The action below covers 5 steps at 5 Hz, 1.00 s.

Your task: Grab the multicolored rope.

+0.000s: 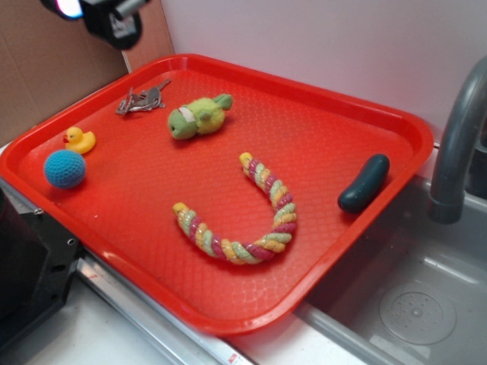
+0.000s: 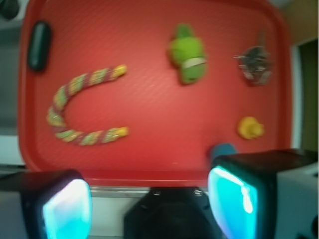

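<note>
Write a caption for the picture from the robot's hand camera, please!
Open gripper high above a red tray holding a curled multicolored rope, green plush toy, keys, yellow duck.

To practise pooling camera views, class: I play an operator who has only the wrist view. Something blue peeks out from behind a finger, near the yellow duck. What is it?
Observer: A blue crocheted ball, in full view on the red tray, close beside the duck.
Operator: What lies past the tray edge by the dark green toy?
Observer: A grey faucet standing over a sink.
Operator: How does the gripper stand relative to the multicolored rope?
Observer: The gripper hangs high above the tray edge, between the blue ball and the multicolored rope.
</note>
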Each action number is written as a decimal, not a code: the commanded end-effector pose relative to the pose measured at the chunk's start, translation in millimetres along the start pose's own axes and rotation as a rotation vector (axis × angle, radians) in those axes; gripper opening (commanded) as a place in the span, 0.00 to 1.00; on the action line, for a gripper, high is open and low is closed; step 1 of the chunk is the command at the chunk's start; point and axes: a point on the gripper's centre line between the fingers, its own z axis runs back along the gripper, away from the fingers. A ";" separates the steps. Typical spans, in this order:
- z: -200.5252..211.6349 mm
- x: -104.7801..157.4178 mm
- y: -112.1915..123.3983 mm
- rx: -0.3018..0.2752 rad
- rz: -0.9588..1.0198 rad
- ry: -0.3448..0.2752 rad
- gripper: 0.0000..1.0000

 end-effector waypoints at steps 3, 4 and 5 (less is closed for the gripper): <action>-4.0 -20.4 -66.7 0.000 -0.183 -0.052 1.00; -29.9 -7.0 -15.3 0.022 0.003 0.020 1.00; -49.0 5.2 -44.4 -0.005 0.031 0.076 1.00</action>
